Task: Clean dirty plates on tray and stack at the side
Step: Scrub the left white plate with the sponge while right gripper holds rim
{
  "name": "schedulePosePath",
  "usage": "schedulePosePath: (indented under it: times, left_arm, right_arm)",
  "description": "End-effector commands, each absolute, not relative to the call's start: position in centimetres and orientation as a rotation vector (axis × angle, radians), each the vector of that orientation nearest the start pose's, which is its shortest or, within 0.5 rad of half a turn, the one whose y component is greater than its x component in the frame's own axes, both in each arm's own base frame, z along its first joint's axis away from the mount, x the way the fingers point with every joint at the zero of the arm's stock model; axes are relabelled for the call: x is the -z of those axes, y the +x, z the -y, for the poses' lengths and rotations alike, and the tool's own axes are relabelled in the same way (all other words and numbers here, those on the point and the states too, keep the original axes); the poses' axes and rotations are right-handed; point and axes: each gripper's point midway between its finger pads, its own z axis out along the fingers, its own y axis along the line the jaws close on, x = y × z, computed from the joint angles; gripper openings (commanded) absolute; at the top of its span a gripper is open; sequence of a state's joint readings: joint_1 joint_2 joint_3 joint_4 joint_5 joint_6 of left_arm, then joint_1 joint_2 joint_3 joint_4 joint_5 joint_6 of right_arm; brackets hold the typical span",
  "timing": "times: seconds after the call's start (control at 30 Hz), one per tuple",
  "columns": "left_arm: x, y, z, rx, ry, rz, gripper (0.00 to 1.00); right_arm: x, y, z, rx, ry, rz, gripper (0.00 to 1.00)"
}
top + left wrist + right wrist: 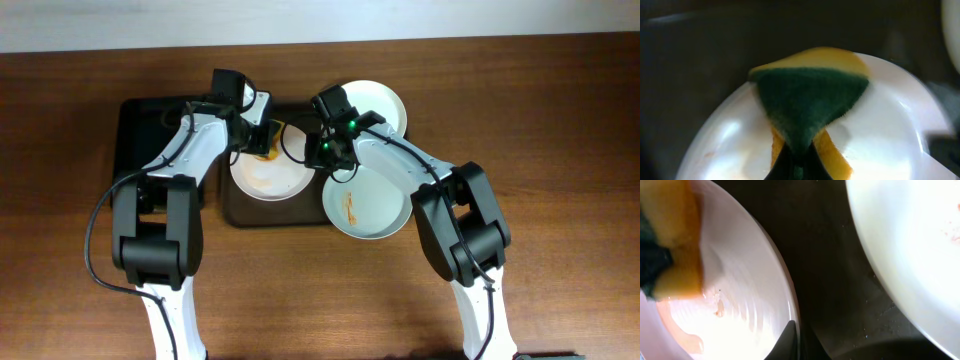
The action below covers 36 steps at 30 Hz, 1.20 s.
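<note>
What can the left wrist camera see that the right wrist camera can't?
Only left wrist: the sponge showing its fuzzy green face head-on, pinched in the left jaws. Only right wrist: a second plate with pinkish specks, across a dark strip of tray. Both: the sponge on the smeared plate with its orange streaks.

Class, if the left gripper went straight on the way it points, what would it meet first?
The left gripper grips a green-and-yellow sponge, so that leads; it would likely press onto the smeared white plate, though depth is unclear.
</note>
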State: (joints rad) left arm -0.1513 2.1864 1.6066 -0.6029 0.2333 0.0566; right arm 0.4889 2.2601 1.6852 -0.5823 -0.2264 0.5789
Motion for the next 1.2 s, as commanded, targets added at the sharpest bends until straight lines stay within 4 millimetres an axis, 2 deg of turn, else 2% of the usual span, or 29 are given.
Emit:
schedulePosePath:
  times: [0.0, 0.23, 0.27, 0.3, 0.33, 0.43, 0.53, 0.6, 0.67, 0.7, 0.77, 0.8, 0.9, 0.93, 0.97, 1.0, 1.03, 1.1, 1.17]
  left_arm:
    - [-1.5, 50.1, 6.5, -0.040, 0.161, -2.740, 0.01]
    - [0.0, 44.9, 5.2, -0.114, 0.183, -2.960, 0.01]
    - [0.3, 43.6, 5.8, -0.053, 0.230, -3.014, 0.01]
    - [0.3, 42.1, 7.3, 0.096, 0.328, -3.060, 0.01]
    - [0.3, 41.4, 8.1, 0.177, 0.370, -3.076, 0.01]
    - [-0.7, 39.2, 11.6, 0.581, 0.505, -3.067, 0.01]
    - [-2.0, 39.3, 14.1, 0.832, 0.539, -2.967, 0.01]
    - [-2.3, 40.3, 14.7, 0.855, 0.549, -2.907, 0.01]
    - [-2.3, 42.1, 14.5, 0.812, 0.559, -2.841, 0.01]
    - [-2.0, 43.4, 13.9, 0.737, 0.512, -2.827, 0.01]
    - [-1.5, 45.3, 12.2, 0.574, 0.390, -2.835, 0.01]
    - [-1.2, 47.2, 10.3, 0.395, 0.303, -2.816, 0.01]
    - [-1.1, 48.8, 7.3, 0.144, 0.173, -2.796, 0.01]
    - [-1.0, 49.1, 6.2, 0.053, 0.143, -2.794, 0.01]
    - [-1.0, 48.9, 4.2, -0.103, 0.089, -2.803, 0.01]
    - [-1.0, 48.2, 2.4, -0.249, 0.018, -2.821, 0.01]
    - [-1.0, 47.6, 1.6, -0.325, -0.005, -2.834, 0.01]
    - [-1.2, 46.7, 0.4, -0.453, -0.005, -2.850, 0.01]
    - [-1.1, 46.2, 1.0, -0.476, 0.024, -2.861, 0.01]
  right_arm:
    - [-2.2, 44.3, -28.4, -0.589, 0.041, -2.828, 0.04]
    - [-2.2, 44.3, -28.5, -0.589, 0.041, -2.828, 0.04]
    - [-2.2, 44.3, -28.4, -0.589, 0.041, -2.828, 0.04]
    - [-2.2, 44.3, -28.4, -0.589, 0.041, -2.828, 0.04]
    - [-2.2, 44.3, -28.5, -0.589, 0.041, -2.828, 0.04]
    - [-2.2, 44.3, -28.5, -0.589, 0.041, -2.828, 0.04]
    - [-2.2, 44.3, -28.5, -0.590, 0.041, -2.828, 0.04]
    - [-2.2, 44.3, -28.5, -0.590, 0.041, -2.828, 0.04]
    - [-2.2, 44.3, -28.5, -0.590, 0.041, -2.828, 0.04]
    - [-2.2, 44.3, -28.5, -0.590, 0.041, -2.828, 0.04]
    - [-2.2, 44.3, -28.5, -0.590, 0.041, -2.828, 0.04]
    - [-2.2, 44.3, -28.5, -0.590, 0.041, -2.828, 0.04]
    - [-2.2, 44.3, -28.5, -0.590, 0.041, -2.828, 0.04]
    - [-2.2, 44.3, -28.5, -0.590, 0.041, -2.828, 0.04]
    - [-2.2, 44.3, -28.5, -0.590, 0.041, -2.828, 0.04]
    - [-2.2, 44.3, -28.5, -0.590, 0.041, -2.828, 0.04]
    - [-2.2, 44.3, -28.5, -0.590, 0.041, -2.828, 0.04]
    - [-2.3, 44.4, -28.5, -0.593, 0.040, -2.825, 0.04]
    - [-2.3, 44.4, -28.6, -0.597, 0.039, -2.825, 0.04]
